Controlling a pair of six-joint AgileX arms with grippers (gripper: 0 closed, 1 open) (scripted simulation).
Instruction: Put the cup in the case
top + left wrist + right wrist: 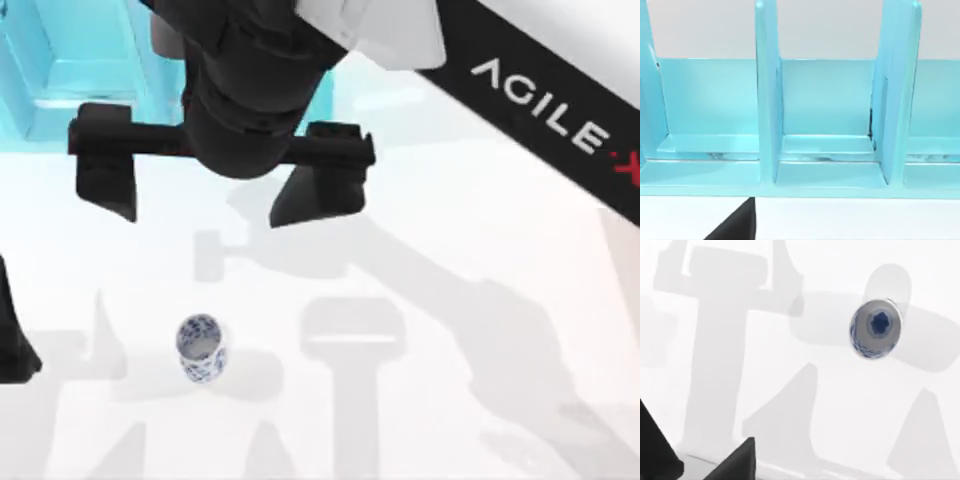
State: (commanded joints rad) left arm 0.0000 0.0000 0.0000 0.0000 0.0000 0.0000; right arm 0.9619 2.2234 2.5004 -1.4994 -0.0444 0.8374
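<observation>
The cup (202,347), small, white and blue-patterned, stands upright on the white table in the lower left-middle of the top view. The right wrist view looks down into the cup (875,328). My right gripper (215,190) hangs high above the table, farther back than the cup, open with its fingers wide apart and nothing between them. The turquoise case (60,70) stands at the back left. The left wrist view faces the case (825,100) and its upright dividers from the front. A dark part of my left arm (12,335) sits at the table's left edge.
The right arm's long black link (560,110) crosses the upper right of the top view. Grey arm shadows lie on the white table around the cup. Bare white table (480,400) stretches to the cup's right.
</observation>
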